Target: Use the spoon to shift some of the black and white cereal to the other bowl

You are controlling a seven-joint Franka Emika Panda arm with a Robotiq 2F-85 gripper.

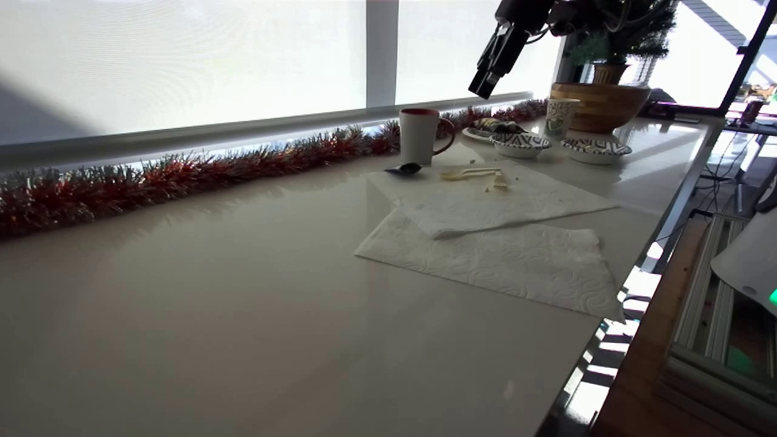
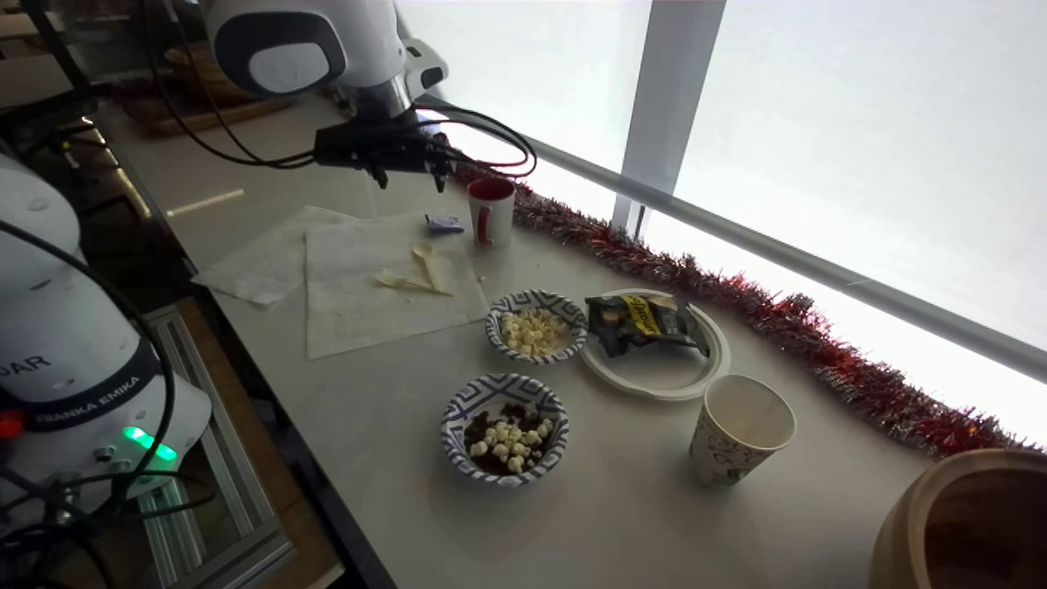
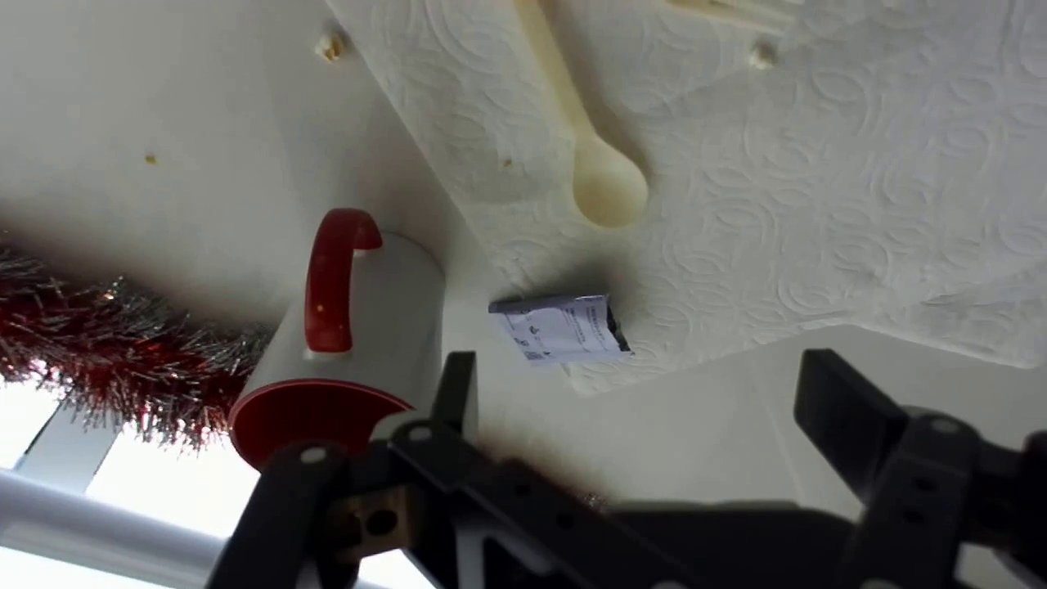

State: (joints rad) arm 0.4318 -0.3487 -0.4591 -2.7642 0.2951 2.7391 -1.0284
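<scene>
In an exterior view, I see a mug (image 1: 417,139) upper centre, in an exterior view, black-and-white cereal (image 2: 509,442) in lower-centre bowl (image 2: 501,389), other bowl (image 2: 532,300) above, in the wrist view, spoon (image 3: 607,184) on paper towel (image 3: 744,196), gripper (image 3: 642,397) spread wide below.

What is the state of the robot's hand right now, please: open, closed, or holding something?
Hand: open, holding nothing; the cream-coloured spoon lies on the paper towel.
</scene>
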